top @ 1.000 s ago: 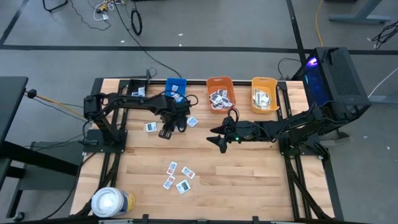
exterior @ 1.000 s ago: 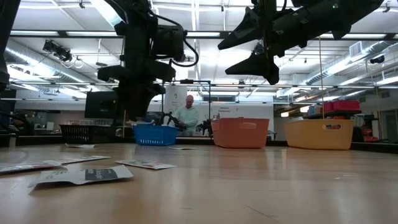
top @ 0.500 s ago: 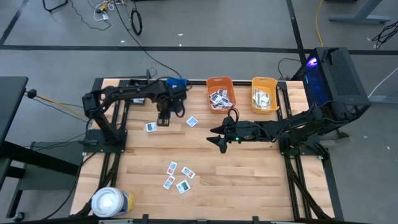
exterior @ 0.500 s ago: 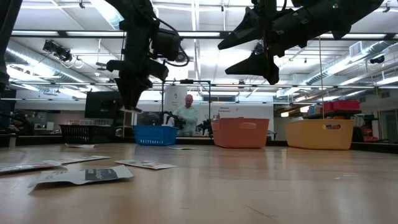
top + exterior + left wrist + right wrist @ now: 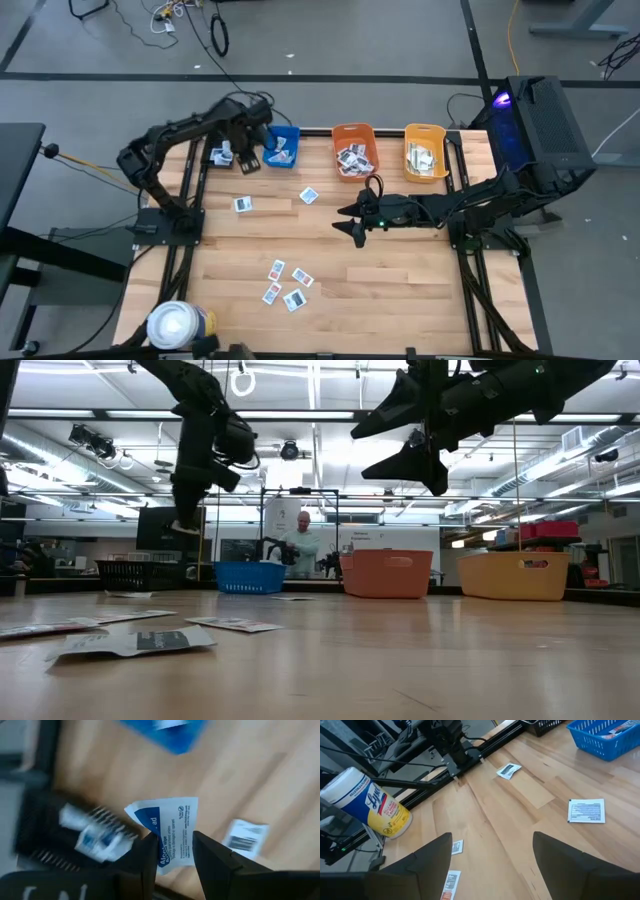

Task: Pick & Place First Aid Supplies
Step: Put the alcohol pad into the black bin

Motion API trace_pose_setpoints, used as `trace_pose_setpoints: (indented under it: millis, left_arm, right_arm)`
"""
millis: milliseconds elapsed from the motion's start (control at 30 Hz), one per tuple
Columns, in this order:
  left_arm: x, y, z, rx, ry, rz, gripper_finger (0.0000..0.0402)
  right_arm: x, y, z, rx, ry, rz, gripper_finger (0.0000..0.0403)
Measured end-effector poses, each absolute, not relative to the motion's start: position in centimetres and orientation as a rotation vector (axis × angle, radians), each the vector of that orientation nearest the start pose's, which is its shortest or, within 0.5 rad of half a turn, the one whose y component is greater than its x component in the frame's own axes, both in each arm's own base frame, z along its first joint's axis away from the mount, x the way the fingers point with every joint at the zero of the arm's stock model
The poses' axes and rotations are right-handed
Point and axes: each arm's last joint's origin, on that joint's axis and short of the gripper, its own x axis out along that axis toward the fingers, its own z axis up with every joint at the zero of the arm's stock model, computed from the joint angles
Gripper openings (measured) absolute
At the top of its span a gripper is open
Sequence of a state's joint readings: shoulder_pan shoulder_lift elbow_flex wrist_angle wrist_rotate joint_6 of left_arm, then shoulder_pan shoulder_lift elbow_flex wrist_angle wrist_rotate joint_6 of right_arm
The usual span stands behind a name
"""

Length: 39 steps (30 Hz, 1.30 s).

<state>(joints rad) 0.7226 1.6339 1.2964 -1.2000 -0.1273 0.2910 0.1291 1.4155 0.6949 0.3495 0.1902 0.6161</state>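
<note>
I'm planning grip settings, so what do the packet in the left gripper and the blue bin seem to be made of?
The packet looks like thin, matte printed paper or foil laminate: it curls between the fingers. The blue bin looks like moulded plastic, with lattice walls.

Packet (image 5: 172, 837) lower edge hidden behind the left gripper (image 5: 172, 857) fingers, black basket (image 5: 75, 832) smeared by blur at nine o'clock, print on table packets (image 5: 285, 285) too small to read

overhead, table-level, two wrist views, perhaps overlapping
</note>
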Motion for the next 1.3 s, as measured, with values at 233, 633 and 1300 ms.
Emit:
trace_pose_setpoints:
  millis: [233,633,1300]
  left_arm:
    - [19.7,21.3,25.7,-0.367,1.467,0.698,0.0126]
    - [20.3,20.8,26.2,-0.462,1.355,0.693,0.0126]
    - [18.9,23.5,34.5,-0.345,1.152,0.961,0.0126]
  right_arm:
    - [29.1,3.2,21.3,0.544,0.335,-0.171,0.0278]
    - [29.1,3.2,21.3,0.523,0.335,-0.168,0.0278]
    - [29.1,3.2,21.3,0.527,0.335,-0.170,0.0278]
